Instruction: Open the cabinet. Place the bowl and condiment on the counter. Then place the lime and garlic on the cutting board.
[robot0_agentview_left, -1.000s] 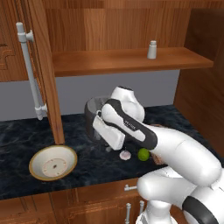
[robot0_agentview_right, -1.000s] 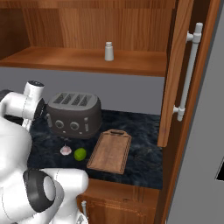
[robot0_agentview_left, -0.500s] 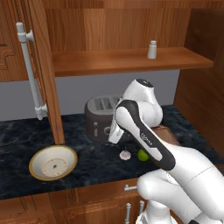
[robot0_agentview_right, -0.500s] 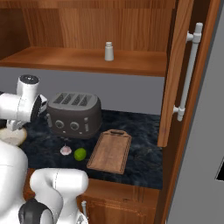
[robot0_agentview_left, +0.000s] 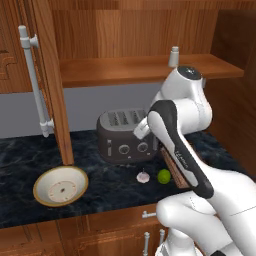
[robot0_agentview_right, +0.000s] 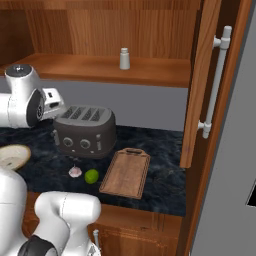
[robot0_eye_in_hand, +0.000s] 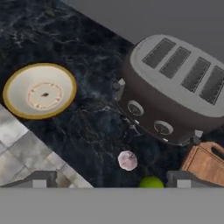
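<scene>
The cabinet (robot0_agentview_left: 50, 80) stood open, the condiment shaker (robot0_agentview_right: 124, 58) on its shelf at top centre. On the bench (robot0_agentview_left: 20, 155), the bowl (robot0_agentview_left: 61, 185) sat lower left; garlic (robot0_agentview_left: 144, 176) and lime (robot0_agentview_left: 164, 176) lay side by side before the toaster (robot0_agentview_left: 125, 135), left of the cutting board (robot0_agentview_right: 126, 172). The jaws (robot0_eye_in_hand: 109, 179) were spread apart, holding nothing.

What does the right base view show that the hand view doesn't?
The right base view brings in the condiment shaker standing on the shelf of the cabinet, and the open door's bar handle. The hand view brings in grey floor tiles past the counter's edge. Both share the toaster, garlic, lime, bowl, cutting board and black counter.
</scene>
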